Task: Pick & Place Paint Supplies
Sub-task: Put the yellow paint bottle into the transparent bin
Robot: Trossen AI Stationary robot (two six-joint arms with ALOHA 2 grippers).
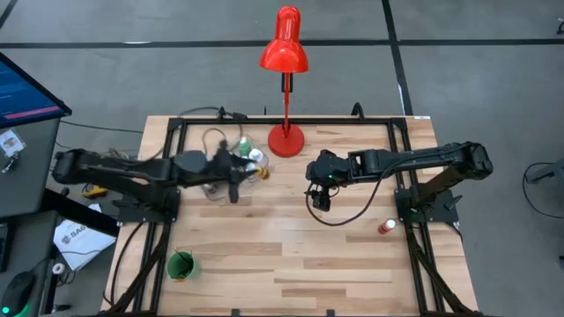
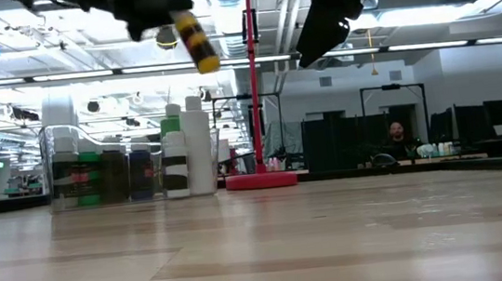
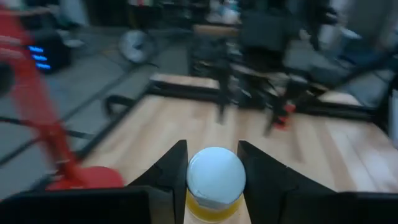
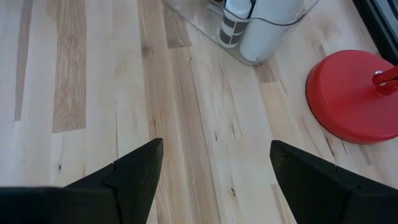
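Wooden counter: your left gripper pinches a yellow paint bottle aloft; right gripper hangs spread, empty. Tilted bottle could slip if you swing fast.

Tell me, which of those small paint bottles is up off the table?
The yellow, white-capped paint bottle, pinched in the left gripper and hanging tilted in the air. Most of the other bottles stand upright in the clear container by the red lamp.
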